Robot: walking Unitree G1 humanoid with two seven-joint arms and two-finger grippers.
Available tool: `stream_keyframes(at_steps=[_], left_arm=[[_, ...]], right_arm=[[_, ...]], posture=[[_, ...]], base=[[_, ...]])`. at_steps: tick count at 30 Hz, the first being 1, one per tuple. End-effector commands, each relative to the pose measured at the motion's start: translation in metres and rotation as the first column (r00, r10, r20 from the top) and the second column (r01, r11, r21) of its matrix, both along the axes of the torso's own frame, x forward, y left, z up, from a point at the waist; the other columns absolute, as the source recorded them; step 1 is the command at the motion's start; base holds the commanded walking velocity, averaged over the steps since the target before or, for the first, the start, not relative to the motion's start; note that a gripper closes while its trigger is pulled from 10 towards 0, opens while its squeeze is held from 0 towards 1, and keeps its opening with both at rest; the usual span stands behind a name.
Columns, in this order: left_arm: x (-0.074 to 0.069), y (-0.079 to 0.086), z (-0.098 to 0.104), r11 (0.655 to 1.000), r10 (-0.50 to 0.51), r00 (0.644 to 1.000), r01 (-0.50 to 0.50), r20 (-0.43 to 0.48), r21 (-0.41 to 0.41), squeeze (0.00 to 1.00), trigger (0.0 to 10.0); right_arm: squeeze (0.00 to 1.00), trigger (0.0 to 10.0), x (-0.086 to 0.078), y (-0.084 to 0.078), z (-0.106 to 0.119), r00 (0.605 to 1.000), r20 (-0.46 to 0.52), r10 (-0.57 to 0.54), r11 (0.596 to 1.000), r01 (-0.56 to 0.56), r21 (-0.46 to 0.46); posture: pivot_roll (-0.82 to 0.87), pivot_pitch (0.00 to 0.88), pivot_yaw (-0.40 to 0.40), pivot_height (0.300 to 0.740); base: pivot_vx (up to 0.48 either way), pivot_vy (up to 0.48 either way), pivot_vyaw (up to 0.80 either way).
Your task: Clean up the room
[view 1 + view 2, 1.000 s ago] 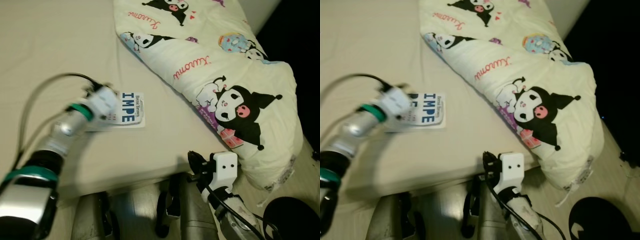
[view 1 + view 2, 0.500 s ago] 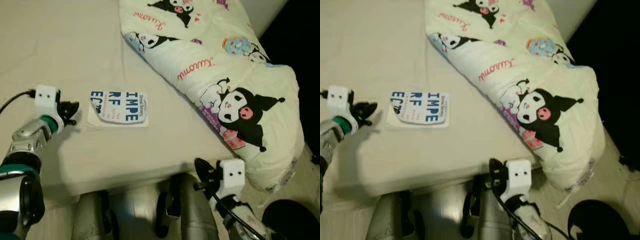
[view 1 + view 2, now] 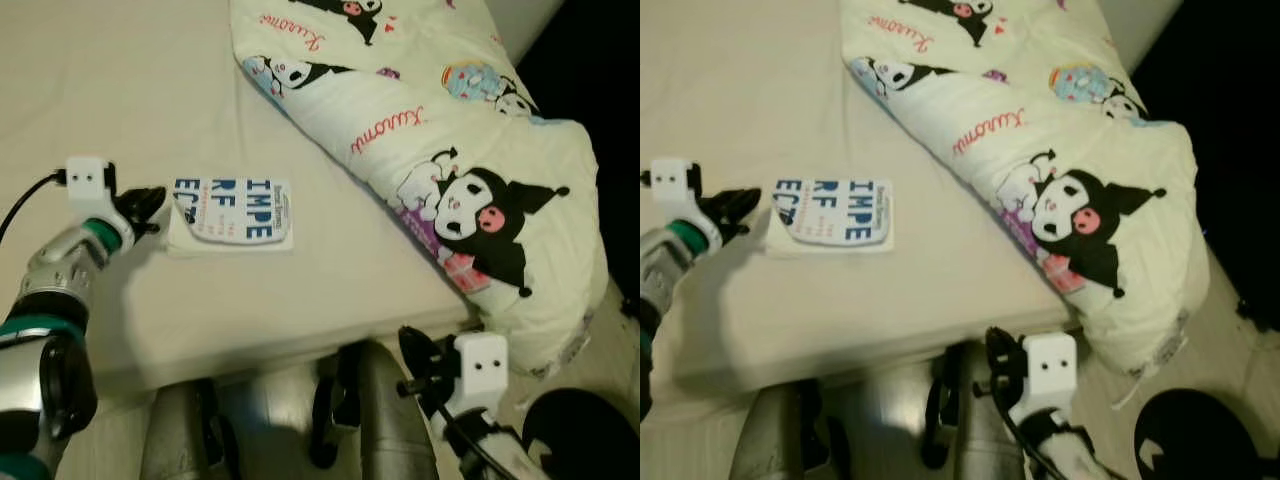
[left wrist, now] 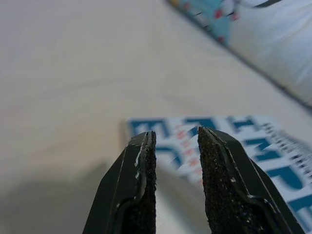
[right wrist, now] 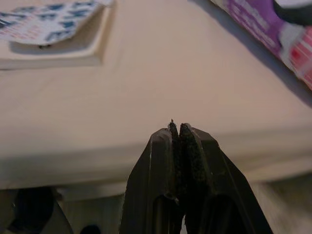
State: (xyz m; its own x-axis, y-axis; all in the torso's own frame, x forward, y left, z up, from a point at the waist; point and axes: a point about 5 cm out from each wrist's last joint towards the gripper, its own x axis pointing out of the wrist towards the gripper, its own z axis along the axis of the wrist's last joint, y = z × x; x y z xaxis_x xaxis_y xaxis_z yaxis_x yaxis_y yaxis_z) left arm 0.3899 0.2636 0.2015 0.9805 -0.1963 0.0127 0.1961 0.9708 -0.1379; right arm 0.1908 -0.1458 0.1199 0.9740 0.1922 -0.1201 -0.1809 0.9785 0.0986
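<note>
Right gripper [image 5: 176, 127] clenched empty, low by the bed [image 3: 120, 60] edge. Left gripper [image 3: 152, 203] slightly parted at the book [image 3: 232, 212] corner, not yet grasping. Book lies on bed beside the comforter [image 3: 450, 150]; cleanup looks barely started.

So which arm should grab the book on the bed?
Probably the left. The left gripper is open right at the book, which lies flat on the bed. The right gripper is shut, down below the bed's edge.

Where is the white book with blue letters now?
The white book with blue letters lies flat on the beige bed, between the left hand and the cartoon-print duvet.
</note>
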Motion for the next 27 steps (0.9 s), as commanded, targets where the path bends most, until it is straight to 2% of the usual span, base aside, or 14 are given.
stream_keyframes(at_steps=[1, 5, 6, 7, 8, 10, 11, 12, 16, 19, 24, 25, 26, 27], left_arm=[[-0.001, -0.003, -0.007, 1.0, -0.007, 1.0, 0.007, -0.029, -0.005, 0.0, 10.0], [0.002, -0.007, -0.004, 1.0, -0.01, 0.999, 0.01, -0.035, 0.01, 0.0, 10.0], [0.003, -0.01, -0.011, 0.999, -0.01, 0.995, 0.015, -0.102, 0.05, 0.0, 10.0], [0.003, -0.01, -0.011, 0.999, -0.01, 0.995, 0.015, -0.102, 0.05, 0.0, 10.0], [0.001, -0.012, -0.022, 0.993, 0.002, 0.984, 0.018, -0.179, 0.113, 0.0, 10.0], [-0.006, -0.011, -0.047, 0.97, 0.063, 0.938, 0.023, -0.34, 0.243, 0.0, 10.0], [-0.006, -0.011, -0.047, 0.97, 0.063, 0.938, 0.023, -0.34, 0.243, 0.0, 10.0], [-0.009, -0.01, -0.057, 0.964, 0.082, 0.918, 0.025, -0.387, 0.263, 0.0, 10.0], [-0.016, -0.011, -0.072, 0.971, 0.067, 0.892, 0.045, -0.448, 0.234, 0.0, 10.0], [-0.026, -0.017, -0.092, 0.962, 0.018, 0.852, 0.128, -0.524, 0.242, 0.0, 10.0], [-0.029, -0.019, -0.099, 0.959, 0.003, 0.835, 0.153, -0.55, 0.239, 0.0, 10.0], [-0.033, -0.025, -0.108, 0.963, -0.022, 0.818, 0.172, -0.575, 0.207, 0.0, 10.0], [-0.033, -0.025, -0.108, 0.963, -0.022, 0.818, 0.172, -0.575, 0.207, 0.0, 10.0], [-0.035, -0.038, -0.116, 0.97, -0.079, 0.802, 0.199, -0.592, 0.14, 0.0, 10.0]], right_arm=[[0.0, 10.0, -0.008, -0.003, -0.003, 0.999, -0.033, -0.033, 0.999, 0.033, -0.004], [0.0, 10.0, -0.017, -0.003, -0.001, 0.998, -0.042, -0.051, 0.999, 0.051, -0.003], [0.0, 10.0, -0.023, -0.004, -0.001, 0.997, -0.05, -0.065, 0.998, 0.065, -0.006], [0.0, 10.0, -0.023, -0.004, -0.001, 0.997, -0.05, -0.065, 0.998, 0.065, -0.006], [0.0, 10.0, -0.026, -0.005, -0.001, 0.996, -0.056, -0.073, 0.997, 0.073, -0.009], [0.0, 10.0, -0.032, -0.006, 0.0, 0.994, -0.069, -0.085, 0.996, 0.084, -0.014], [0.0, 10.0, -0.032, -0.006, 0.0, 0.994, -0.069, -0.085, 0.996, 0.084, -0.014], [0.0, 10.0, -0.035, -0.007, 0.001, 0.993, -0.074, -0.089, 0.996, 0.088, -0.016], [0.0, 10.0, -0.038, -0.007, 0.002, 0.992, -0.081, -0.092, 0.996, 0.091, -0.02], [0.0, 10.0, -0.035, -0.007, 0.004, 0.994, -0.073, -0.086, 0.996, 0.085, -0.023], [0.0, 10.0, -0.032, -0.007, 0.005, 0.994, -0.068, -0.082, 0.996, 0.081, -0.022], [0.0, 10.0, -0.028, -0.006, 0.004, 0.995, -0.06, -0.074, 0.997, 0.073, -0.02], [0.0, 10.0, -0.028, -0.006, 0.004, 0.995, -0.06, -0.074, 0.997, 0.073, -0.02], [0.0, 10.0, -0.022, -0.004, 0.003, 0.997, -0.048, -0.065, 0.998, 0.065, -0.014]], posture=[[-0.31, 0.425, 0.0, 0.6], [-0.33, 0.443, 0.01, 0.6], [-0.35, 0.456, 0.013, 0.6], [-0.35, 0.456, 0.013, 0.6], [-0.36, 0.467, 0.015, 0.6], [-0.36, 0.473, 0.015, 0.6], [-0.36, 0.473, 0.015, 0.6], [-0.37, 0.477, 0.011, 0.6], [-0.38, 0.474, 0.006, 0.6], [-0.37, 0.461, 0.0, 0.6], [-0.36, 0.45, -0.001, 0.6], [-0.34, 0.424, 0.006, 0.6], [-0.34, 0.424, 0.006, 0.6], [-0.32, 0.401, 0.015, 0.6]], base=[[0.0, 0.0, 0.0], [0.0, 0.0, 0.0], [0.0, 0.0, 0.0], [0.0, 0.0, 0.0], [0.0, 0.0, 0.0], [0.0, 0.0, 0.0], [0.0, 0.0, 0.0], [0.0, 0.0, 0.0], [0.0, 0.0, 0.0], [0.0, 0.0, 0.0], [0.0, 0.0, 0.0], [0.0, 0.0, 0.0], [0.0, 0.0, 0.0], [0.0, 0.0, 0.0]])
